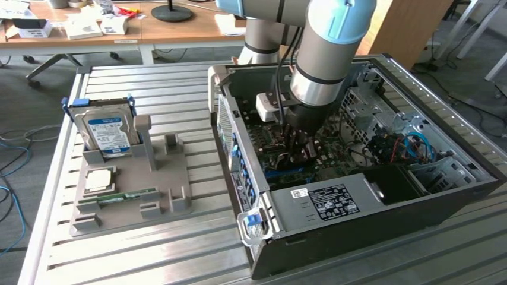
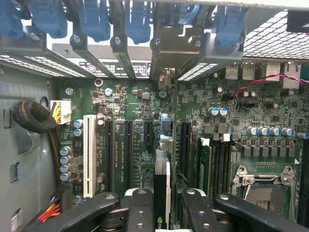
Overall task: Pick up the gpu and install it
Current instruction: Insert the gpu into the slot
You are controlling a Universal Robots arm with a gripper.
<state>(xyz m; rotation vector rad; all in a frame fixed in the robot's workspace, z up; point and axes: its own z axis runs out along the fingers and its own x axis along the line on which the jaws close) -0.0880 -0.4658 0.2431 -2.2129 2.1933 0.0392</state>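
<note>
Grey slatted metal forms the counter [image 1: 158, 249]. In the exterior view the open computer case [image 1: 443, 196] lies on it, at the exterior view's right. The arm [image 1: 321, 71] reaches down into the case, with the jaws low over the motherboard [image 1: 273, 160]. At the exterior view's left, the holder tray [image 1: 170, 196] carries the hard drive [image 1: 111, 133] and the memory stick [image 1: 127, 196]. From this side I cannot tell how the jaws stand.

In the wrist view the jaws are clamped on the gpu [image 2: 162, 193]. It stands on its edge between the black fingers [image 2: 140, 212], close above the board, among the dark expansion slots [image 2: 128, 150] and well apart from the white slot [image 2: 88, 154]. Whether its edge already touches a slot I cannot tell.

I judge that the seating step is in hand. To do it well, the card should be parallel to the slots and fully upright, with its far end towards the blue latches [image 2: 137, 19]. The pressure should go straight down and evenly, without twist, and clear of the small capacitors [image 2: 66, 164].
</note>
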